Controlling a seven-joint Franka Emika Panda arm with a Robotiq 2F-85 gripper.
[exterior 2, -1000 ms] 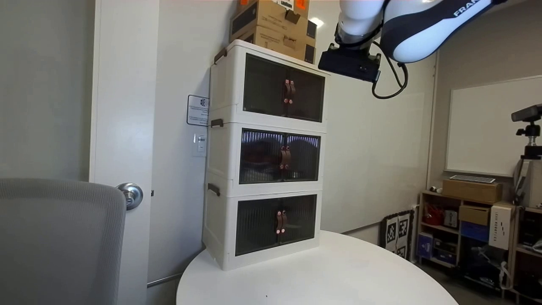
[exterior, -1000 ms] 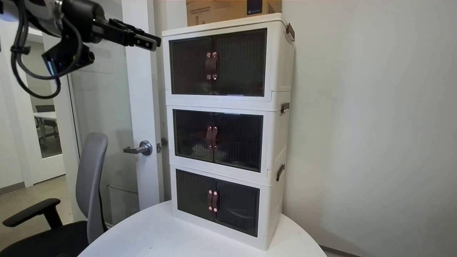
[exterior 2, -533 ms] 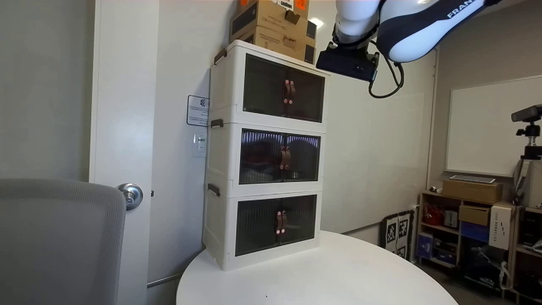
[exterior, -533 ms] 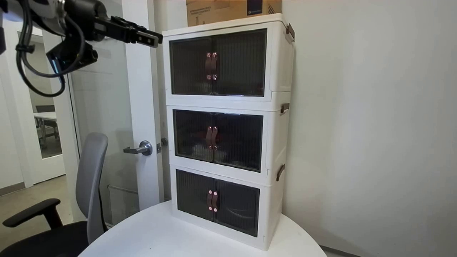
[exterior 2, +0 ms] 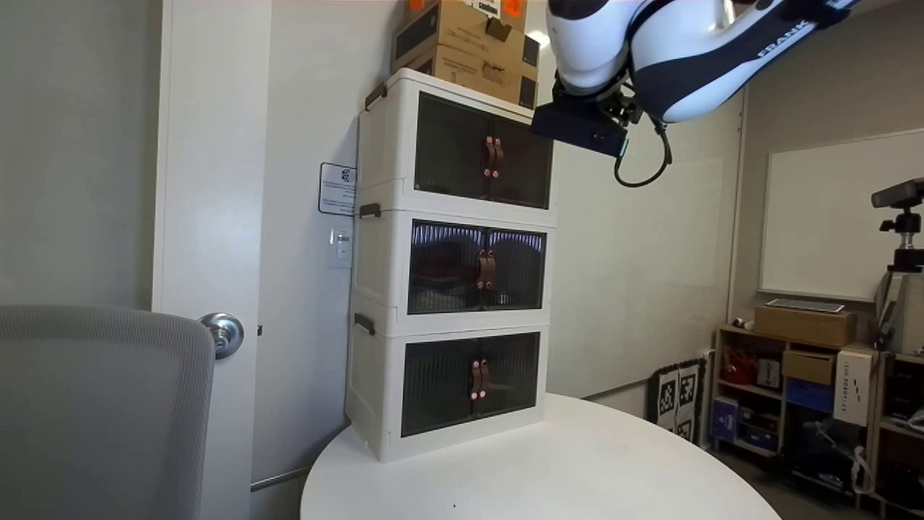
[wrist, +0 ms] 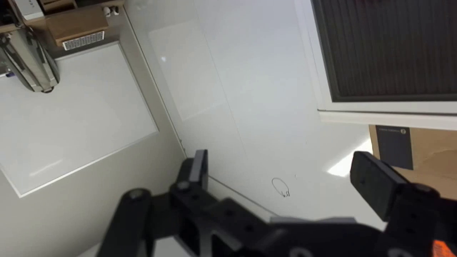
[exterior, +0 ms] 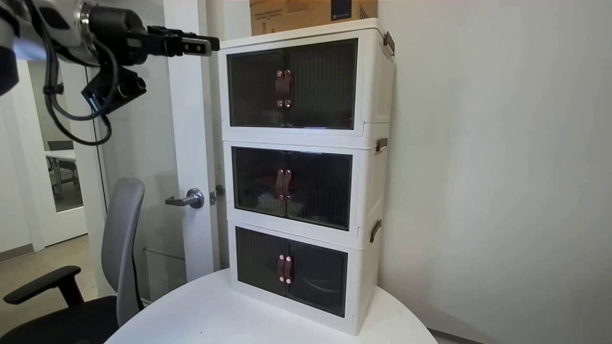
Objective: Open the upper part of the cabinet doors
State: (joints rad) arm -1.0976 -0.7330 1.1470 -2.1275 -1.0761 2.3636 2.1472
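Note:
A white three-tier cabinet with dark ribbed doors stands in both exterior views. Its upper doors are shut, with two brown strap handles side by side at the middle. My gripper is level with the top of the upper tier, near its upper left edge in that exterior view, apart from the handles. In an exterior view the fingers are hidden behind the wrist. In the wrist view the gripper is open and empty; one upper door's corner shows at upper right, the handles out of view.
Cardboard boxes lie on top of the cabinet. The cabinet stands on a round white table. A grey chair and a door with a lever handle are beside it. A white wall is behind.
The arm has moved slightly toward the cabinet. The wrist has tilted so that the fingers, earlier angled a little downward, are now nearly level. The cabinet doors have not moved.

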